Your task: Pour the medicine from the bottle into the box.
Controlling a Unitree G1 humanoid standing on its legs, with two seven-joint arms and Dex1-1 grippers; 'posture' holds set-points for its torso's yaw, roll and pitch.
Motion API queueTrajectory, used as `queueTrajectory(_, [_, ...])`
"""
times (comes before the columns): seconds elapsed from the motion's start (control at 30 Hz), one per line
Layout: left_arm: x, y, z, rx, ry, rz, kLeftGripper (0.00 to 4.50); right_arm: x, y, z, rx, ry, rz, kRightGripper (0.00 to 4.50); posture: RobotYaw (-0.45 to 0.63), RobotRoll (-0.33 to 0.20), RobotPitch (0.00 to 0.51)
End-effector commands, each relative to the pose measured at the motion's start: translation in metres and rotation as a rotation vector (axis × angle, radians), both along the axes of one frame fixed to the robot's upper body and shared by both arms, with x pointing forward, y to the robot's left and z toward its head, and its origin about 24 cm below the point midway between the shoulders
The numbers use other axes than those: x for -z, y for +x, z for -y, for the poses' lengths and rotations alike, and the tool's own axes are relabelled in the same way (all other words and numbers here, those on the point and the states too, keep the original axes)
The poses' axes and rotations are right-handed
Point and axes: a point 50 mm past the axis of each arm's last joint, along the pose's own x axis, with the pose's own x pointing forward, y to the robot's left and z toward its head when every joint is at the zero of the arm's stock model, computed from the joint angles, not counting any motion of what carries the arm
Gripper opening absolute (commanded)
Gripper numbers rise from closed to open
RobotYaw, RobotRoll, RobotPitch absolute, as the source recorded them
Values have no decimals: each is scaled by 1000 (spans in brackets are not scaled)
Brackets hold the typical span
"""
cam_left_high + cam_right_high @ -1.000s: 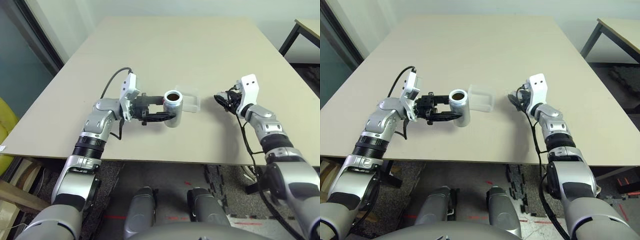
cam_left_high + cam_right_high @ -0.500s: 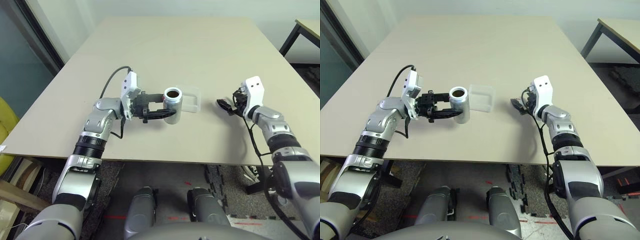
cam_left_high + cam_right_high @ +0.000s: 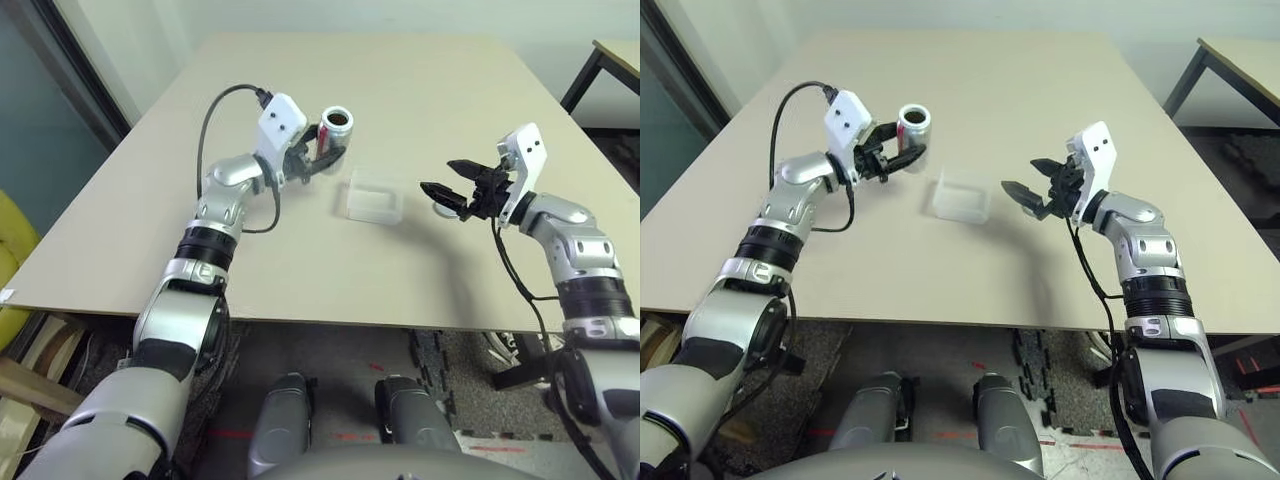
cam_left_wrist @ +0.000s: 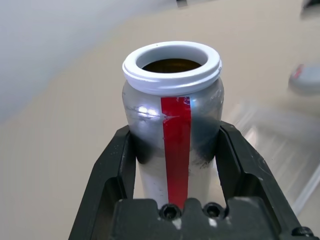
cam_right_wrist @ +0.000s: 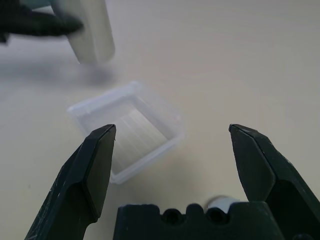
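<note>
The left gripper (image 4: 172, 165) clamps its 2 black fingers on the uncapped silver bottle (image 4: 172, 125), held above the table (image 3: 400, 90) beyond the clear plastic box (image 3: 373, 197). The right gripper (image 5: 172, 145) gapes wide, empty, beside the box.

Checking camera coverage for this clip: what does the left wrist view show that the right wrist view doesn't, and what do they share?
Left wrist view: the bottle's open white-rimmed mouth, dark inside, its red stripe, and the left gripper clamped on its sides. Right wrist view: the right gripper open, with the box lying on the table between its fingers. Both: the bottle, the box and the tabletop.
</note>
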Motion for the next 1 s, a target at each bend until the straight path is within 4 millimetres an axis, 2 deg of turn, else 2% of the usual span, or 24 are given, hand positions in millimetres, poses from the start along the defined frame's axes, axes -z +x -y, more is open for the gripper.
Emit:
queueTrajectory(0.03, [5,6,11,5,297,79,2448,1,-3,0,-5,-1,-7,4500,-72,0,35])
queueTrajectory(0.17, [3,11,20,22,548,172,2448,2,-1,4,18,5,-6,4500,-77,0,35])
queueTrajectory(0.3, [-21,17,36,57,770,340,2448,3,-3,7,26,8,-5,4500,-79,0,34])
queueTrajectory(0.43, [-40,19,58,141,1074,529,2448,4,-4,11,41,18,-5,4500,-90,0,31])
queueTrajectory(0.53, [-35,17,66,187,1215,572,2448,4,-5,11,53,26,1,4500,-135,0,29])
queueTrajectory(0.63, [-20,14,72,258,1376,606,2448,5,-9,12,71,45,13,4500,-179,0,32])
queueTrajectory(0.73, [-18,13,78,281,1446,656,2448,7,-15,14,94,77,14,4500,-213,0,32])
queueTrajectory(0.83, [-25,14,83,247,1453,667,2448,7,-23,15,113,98,23,4500,-239,0,27])
queueTrajectory(1.0, [-23,15,79,236,1481,628,2448,7,-28,17,125,96,22,4500,-248,0,23])
